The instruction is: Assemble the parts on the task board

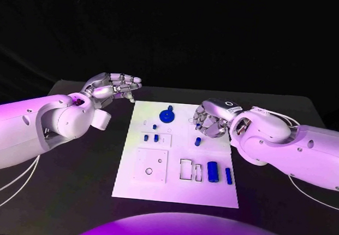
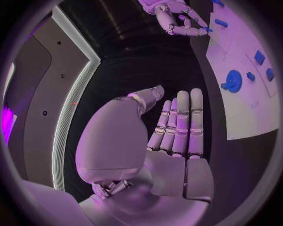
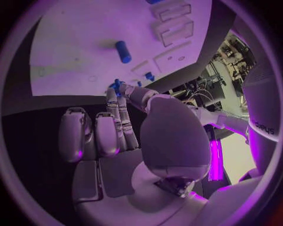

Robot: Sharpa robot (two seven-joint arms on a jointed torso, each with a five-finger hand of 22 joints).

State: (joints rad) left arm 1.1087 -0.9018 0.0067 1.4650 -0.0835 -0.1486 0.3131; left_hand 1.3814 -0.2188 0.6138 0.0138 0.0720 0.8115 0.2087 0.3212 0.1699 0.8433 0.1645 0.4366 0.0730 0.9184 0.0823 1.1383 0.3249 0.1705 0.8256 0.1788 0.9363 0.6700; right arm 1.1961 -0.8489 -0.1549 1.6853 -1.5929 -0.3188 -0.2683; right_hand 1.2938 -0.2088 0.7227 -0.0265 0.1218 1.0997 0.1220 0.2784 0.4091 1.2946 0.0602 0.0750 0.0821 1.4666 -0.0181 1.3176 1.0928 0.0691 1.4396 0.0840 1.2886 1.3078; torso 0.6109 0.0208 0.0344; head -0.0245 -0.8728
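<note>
The white task board [image 1: 211,195] lies in the middle of the black table. A round blue part [image 1: 166,115] sits near its far edge. Small blue parts [image 1: 146,138] [image 1: 198,141] lie mid-board, and a blue cylinder [image 1: 212,172] and a peg [image 1: 229,175] lie at the near right. My right hand [image 1: 211,121] hovers over the board's far right, fingers pointing down just beyond the small blue part [image 3: 123,52], holding another small blue part. My left hand [image 1: 113,85] hangs off the board's far left corner, fingers [image 2: 179,122] stretched out, empty. From its wrist I see the round part [image 2: 233,81] and my right hand [image 2: 177,19].
Several shallow recesses [image 1: 150,165] [image 1: 190,169] mark the near half of the board. Bare black table [image 1: 77,187] flanks the board on both sides. Both forearms cross the table's outer parts.
</note>
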